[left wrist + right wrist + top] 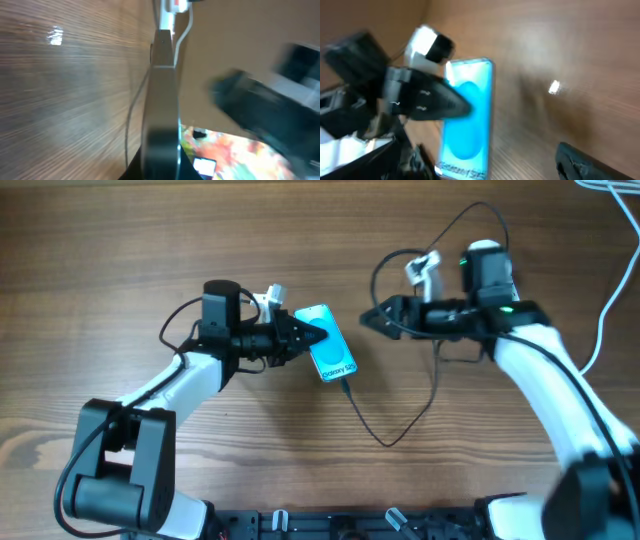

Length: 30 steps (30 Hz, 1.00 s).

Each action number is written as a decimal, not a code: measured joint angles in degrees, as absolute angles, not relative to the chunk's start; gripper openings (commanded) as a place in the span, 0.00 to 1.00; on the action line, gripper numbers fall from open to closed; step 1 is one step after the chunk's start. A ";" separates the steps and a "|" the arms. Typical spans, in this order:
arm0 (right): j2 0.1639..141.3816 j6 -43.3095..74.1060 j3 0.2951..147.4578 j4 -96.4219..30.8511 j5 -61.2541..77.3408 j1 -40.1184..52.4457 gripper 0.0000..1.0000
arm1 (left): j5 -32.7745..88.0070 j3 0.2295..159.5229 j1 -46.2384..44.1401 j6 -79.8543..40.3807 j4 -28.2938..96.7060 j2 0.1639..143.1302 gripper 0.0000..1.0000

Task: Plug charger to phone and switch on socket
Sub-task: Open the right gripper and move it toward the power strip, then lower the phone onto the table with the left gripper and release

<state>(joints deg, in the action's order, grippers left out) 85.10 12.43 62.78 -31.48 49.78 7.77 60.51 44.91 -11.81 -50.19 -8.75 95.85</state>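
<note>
The phone [328,343], with its blue screen and teal circle, is held off the table, tilted, in my left gripper [303,335], which is shut on its upper end. In the left wrist view the phone [161,95] shows edge-on between the fingers [165,162]. The charger, a thin black cable [385,438], meets the phone's lower end [346,384] and loops right towards the right arm. My right gripper [372,314] is open and empty, just right of the phone. The right wrist view shows the phone [467,115] ahead, beyond the open fingers [495,162]. The socket is partly in view.
A thick white cord [612,275] runs down the table's far right edge. The right arm's own cable loops around its wrist [440,240]. The small white socket with a red mark [172,7] shows at the top of the left wrist view.
</note>
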 measured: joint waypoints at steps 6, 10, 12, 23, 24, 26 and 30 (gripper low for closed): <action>57.65 11.20 64.99 -52.99 32.08 6.20 0.99 | 49.23 58.63 -18.55 -43.29 16.21 96.14 0.04; 49.95 11.20 65.04 -61.49 25.36 6.22 0.99 | 41.28 68.36 -19.66 -31.14 29.58 98.41 0.04; 49.21 11.18 65.01 -65.30 22.28 6.22 1.00 | 39.90 69.43 -18.96 -26.17 31.59 102.72 0.04; 49.28 11.18 61.91 -66.74 18.96 6.22 1.00 | 39.48 69.87 -17.67 -26.89 40.58 108.97 0.04; 49.28 11.18 60.95 -66.54 18.96 6.20 1.00 | 40.38 70.54 -17.89 -26.87 41.41 108.97 0.04; 49.30 11.20 58.72 -64.55 18.96 6.22 0.99 | 41.69 73.63 -18.00 -26.22 42.26 109.03 0.04; 49.50 11.22 57.34 -63.57 18.96 6.20 1.00 | 43.42 84.95 -18.06 -24.69 41.52 109.14 0.04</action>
<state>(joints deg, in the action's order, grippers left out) 49.50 11.22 57.34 -63.57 18.96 6.20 43.42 84.95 -18.06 -24.69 41.52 109.14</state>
